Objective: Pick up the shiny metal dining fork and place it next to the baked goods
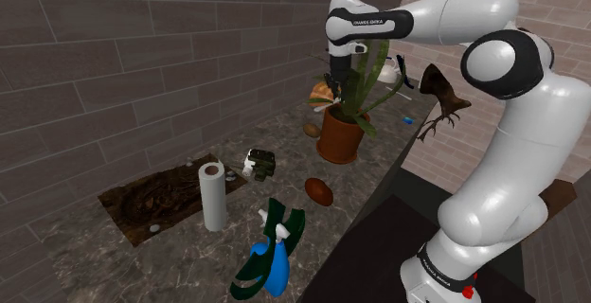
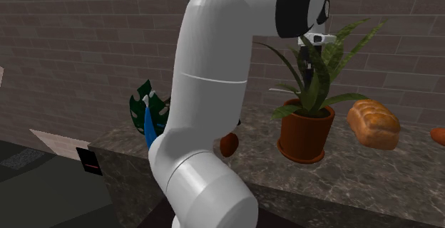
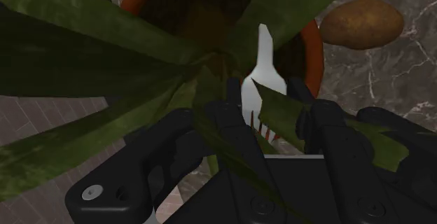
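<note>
A pale, shiny fork [image 3: 262,58] stands between my black fingers [image 3: 234,107], handle pointing away over the pot. My gripper [image 3: 268,107] is shut on it, with a green leaf crossing the jaws. The gripper [image 1: 335,81] hangs among the leaves of a potted plant [image 1: 342,135] on the stone counter, and it also shows behind the leaves [image 2: 308,66] in the second exterior view. A golden bread loaf [image 2: 372,123] lies just past the terracotta pot [image 2: 305,130], at that view's right. A tan rounded lump [image 3: 361,23] lies on the counter beside the pot.
A paper towel roll [image 1: 212,195], a blue spray bottle [image 1: 277,263] with a dark green leaf shape [image 1: 284,225], and a brown oval [image 1: 319,191] stand nearer the stand. A dark brown recess [image 1: 156,202] sits at the shoulder view's left. Brick walls back the counter.
</note>
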{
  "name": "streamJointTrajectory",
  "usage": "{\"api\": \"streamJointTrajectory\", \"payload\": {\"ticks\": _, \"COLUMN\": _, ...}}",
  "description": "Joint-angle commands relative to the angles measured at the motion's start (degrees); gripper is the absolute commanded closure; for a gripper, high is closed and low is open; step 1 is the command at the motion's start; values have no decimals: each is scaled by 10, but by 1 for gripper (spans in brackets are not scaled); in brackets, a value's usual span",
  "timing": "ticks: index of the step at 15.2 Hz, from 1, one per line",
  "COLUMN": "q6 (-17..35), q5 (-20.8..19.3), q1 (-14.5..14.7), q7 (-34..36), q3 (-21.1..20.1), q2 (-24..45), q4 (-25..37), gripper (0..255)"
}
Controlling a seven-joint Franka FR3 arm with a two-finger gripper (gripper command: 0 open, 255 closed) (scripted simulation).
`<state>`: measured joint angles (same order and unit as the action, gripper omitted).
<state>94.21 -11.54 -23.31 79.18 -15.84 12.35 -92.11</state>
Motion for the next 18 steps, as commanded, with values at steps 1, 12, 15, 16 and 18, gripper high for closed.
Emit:
{"api": "streamJointTrajectory", "payload": {"ticks": 1, "q6": -3, "q5": -6, "q1": -11, "q7": -21, "q3": 9, "q2": 18, "q4": 23, "gripper": 255}}
{"api": "streamJointTrajectory", "payload": {"ticks": 12, "q6": -37, "q5": -31, "q1": -71, "q7": -142, "q3": 56, "q2": 137, "q4": 197, "gripper": 255}}
{"api": "streamJointTrajectory", "payload": {"ticks": 15, "q6": -42, "q5": -35, "q1": -81, "q7": -161, "q3": 63, "q2": 167, "q4": 235, "gripper": 255}}
{"api": "streamJointTrajectory", "payload": {"ticks": 16, "q6": -33, "q5": -35, "q1": -82, "q7": -160, "q3": 63, "q2": 166, "q4": 226, "gripper": 255}}
{"api": "streamJointTrajectory", "payload": {"ticks": 18, "q6": -18, "q5": -35, "q1": -83, "q7": -157, "q3": 63, "q2": 164, "q4": 209, "gripper": 255}}
